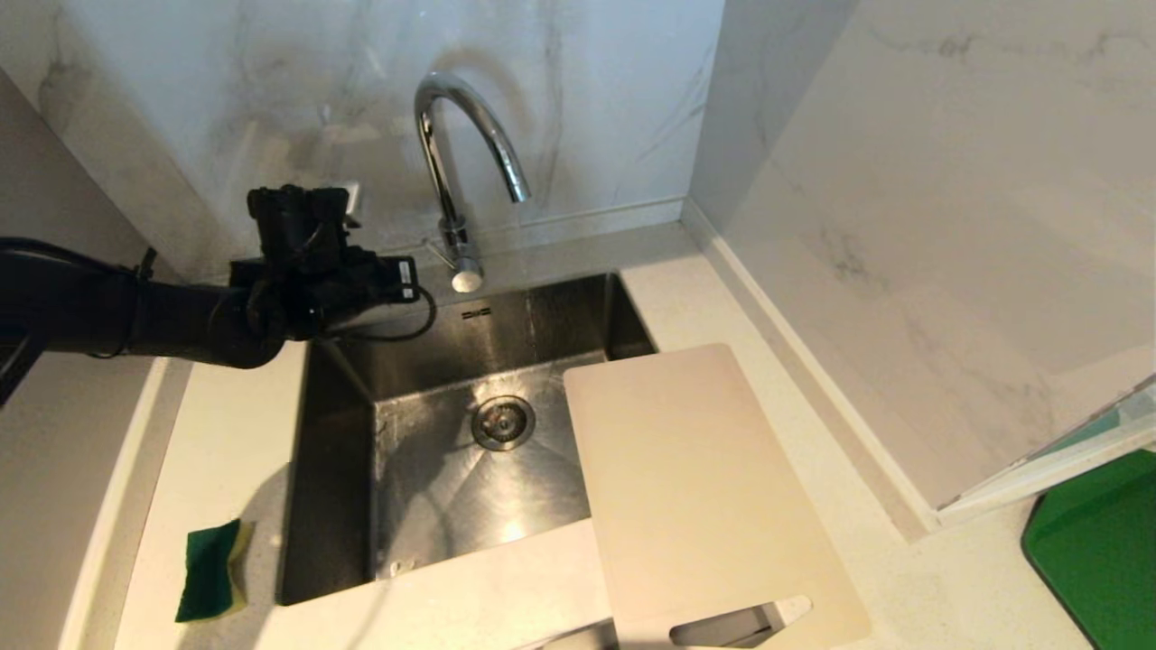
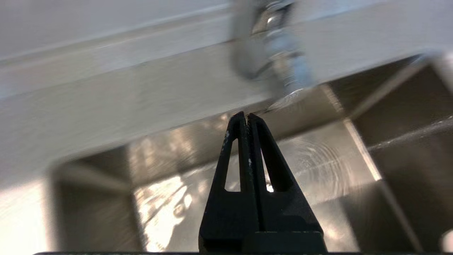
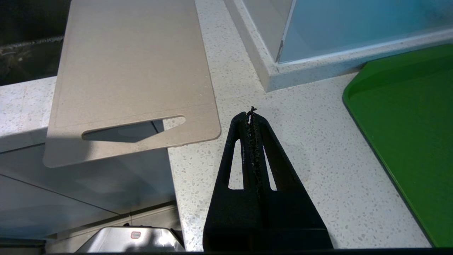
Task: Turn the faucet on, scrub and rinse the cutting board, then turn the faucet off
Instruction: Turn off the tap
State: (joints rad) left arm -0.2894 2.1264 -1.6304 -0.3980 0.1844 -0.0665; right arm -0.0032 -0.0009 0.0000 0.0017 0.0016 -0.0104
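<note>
The chrome faucet (image 1: 452,153) arches over the back of the steel sink (image 1: 343,487), and a thin stream of water falls from its spout. The beige cutting board (image 1: 695,487) lies flat across the sink's right rim and the counter, its handle slot overhanging the front edge. My left arm (image 1: 289,271) reaches in from the left, just left of the faucet base. In the left wrist view my left gripper (image 2: 246,115) is shut and empty, with the blurred faucet base (image 2: 283,60) close beyond it. My right gripper (image 3: 251,114), shut and empty, hovers over the counter beside the cutting board (image 3: 134,63).
A green and yellow sponge (image 1: 212,569) lies on the counter left of the sink. A dark green tray (image 1: 1097,551) sits at the far right, seen also as the tray (image 3: 410,124) by the right gripper. A marble wall stands behind and to the right.
</note>
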